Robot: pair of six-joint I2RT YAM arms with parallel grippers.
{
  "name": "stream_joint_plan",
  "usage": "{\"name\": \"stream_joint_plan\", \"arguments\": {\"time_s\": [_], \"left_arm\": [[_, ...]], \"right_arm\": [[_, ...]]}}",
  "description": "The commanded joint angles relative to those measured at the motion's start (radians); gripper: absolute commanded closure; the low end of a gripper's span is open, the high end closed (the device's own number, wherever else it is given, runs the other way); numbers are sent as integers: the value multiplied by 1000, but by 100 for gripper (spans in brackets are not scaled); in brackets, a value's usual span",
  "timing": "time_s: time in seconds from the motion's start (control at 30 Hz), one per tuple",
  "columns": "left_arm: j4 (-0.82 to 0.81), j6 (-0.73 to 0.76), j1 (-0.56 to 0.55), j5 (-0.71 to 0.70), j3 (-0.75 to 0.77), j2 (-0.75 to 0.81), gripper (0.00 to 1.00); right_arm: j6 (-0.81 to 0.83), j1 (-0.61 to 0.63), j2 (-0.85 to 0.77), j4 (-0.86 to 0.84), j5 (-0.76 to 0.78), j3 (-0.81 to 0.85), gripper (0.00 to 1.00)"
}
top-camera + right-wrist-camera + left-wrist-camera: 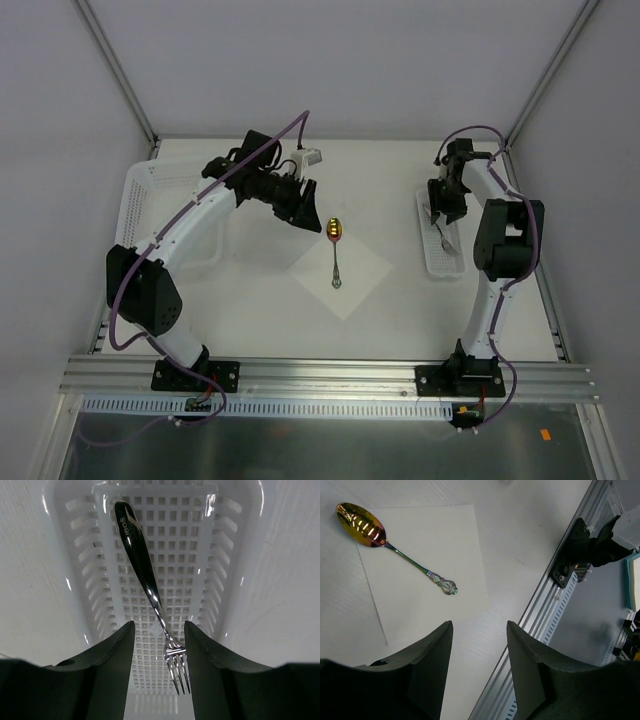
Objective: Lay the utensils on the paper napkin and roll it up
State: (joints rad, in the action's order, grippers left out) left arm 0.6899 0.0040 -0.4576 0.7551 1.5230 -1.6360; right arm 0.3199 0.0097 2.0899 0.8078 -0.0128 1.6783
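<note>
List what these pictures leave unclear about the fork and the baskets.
Right wrist view: glare breaks the lettering on the fork handle; not fully readable.
Top view: the right gripper covers part of the fork in the narrow basket.
Top view: the left arm crosses the wide basket, hiding part of its floor.

Lab robot cell, white walls (330, 60), aluminium rail (330, 372)

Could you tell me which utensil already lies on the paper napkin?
The gold-bowled spoon with an ornate silver handle; the black-handled fork lies in the white perforated plastic basket.
</note>
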Motion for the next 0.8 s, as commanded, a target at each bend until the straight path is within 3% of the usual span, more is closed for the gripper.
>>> {"name": "stream_joint_plan", "arguments": {"time_s": [0.0, 0.17, 0.3, 0.4, 0.6, 0.77], "left_arm": [[5, 28, 25, 59, -7, 15, 52], [10, 22, 54, 79, 11, -1, 52], [13, 16, 79, 92, 23, -13, 52], [13, 8, 86, 95, 28, -22, 52], [14, 1, 100, 105, 34, -28, 52], [14, 1, 106, 98, 39, -19, 51]], "right_arm": [[28, -5, 30, 22, 7, 43, 53], [33, -4, 61, 22, -6, 35, 54], [44, -4, 70, 22, -4, 34, 60], [50, -2, 67, 22, -7, 34, 68], [74, -4, 50, 21, -13, 32, 98], [71, -2, -25, 16, -50, 21, 100]]}}
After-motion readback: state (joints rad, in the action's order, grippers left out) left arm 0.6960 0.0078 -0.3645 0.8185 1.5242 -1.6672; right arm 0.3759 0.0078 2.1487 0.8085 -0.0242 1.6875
